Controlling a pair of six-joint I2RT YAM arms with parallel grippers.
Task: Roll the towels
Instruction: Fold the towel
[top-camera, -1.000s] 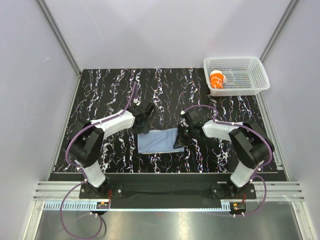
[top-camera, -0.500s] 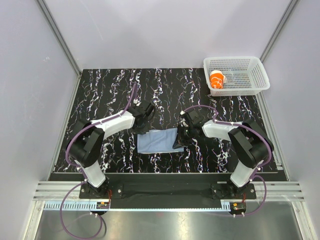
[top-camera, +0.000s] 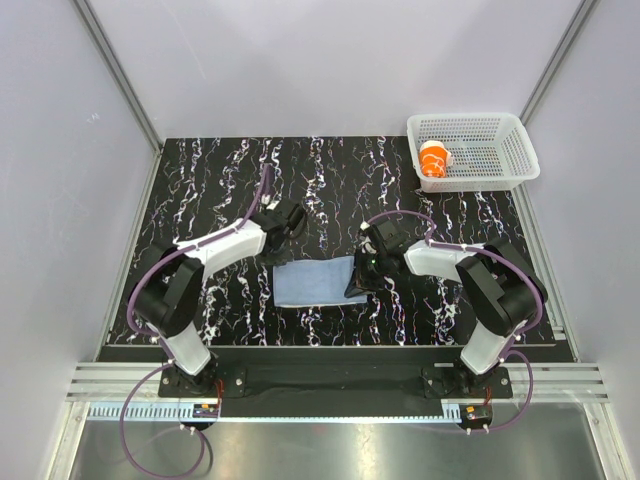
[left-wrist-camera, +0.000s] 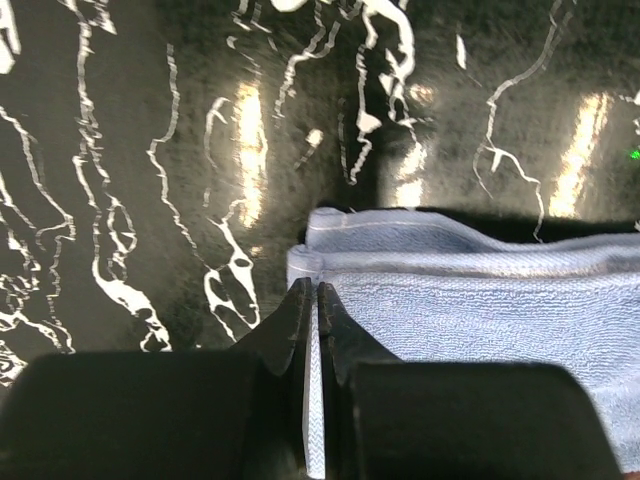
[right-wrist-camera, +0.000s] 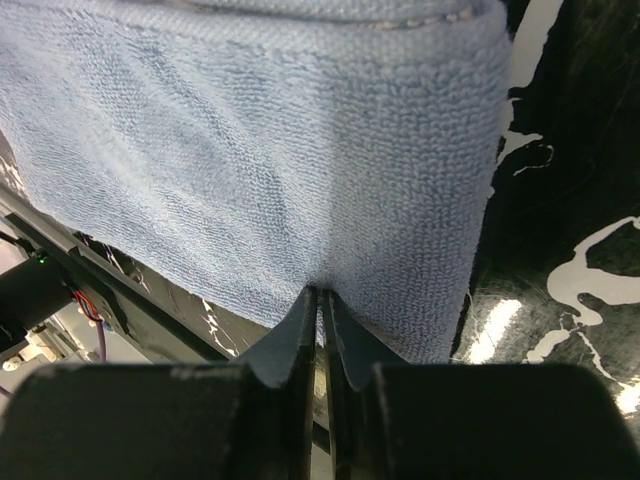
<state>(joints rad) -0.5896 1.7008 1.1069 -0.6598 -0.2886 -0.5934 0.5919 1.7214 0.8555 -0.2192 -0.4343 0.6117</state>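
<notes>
The blue towel (top-camera: 312, 283) lies mid-frame on the marbled worktop (top-camera: 220, 180). The left hand (left-wrist-camera: 310, 297) is clamped tight on its left edge. The right hand (right-wrist-camera: 320, 300) is pinched tight on its right edge.

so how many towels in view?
2. A blue towel lies mid-table, pinched at its ends by the left gripper and right gripper. An orange roll, apparently a towel, sits in the white basket, far right. None look hidden.

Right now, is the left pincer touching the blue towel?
Touching. The left wrist view shows the left pincer shut on the edge of the blue towel, with a strip of cloth pinched between its fingers.
</notes>
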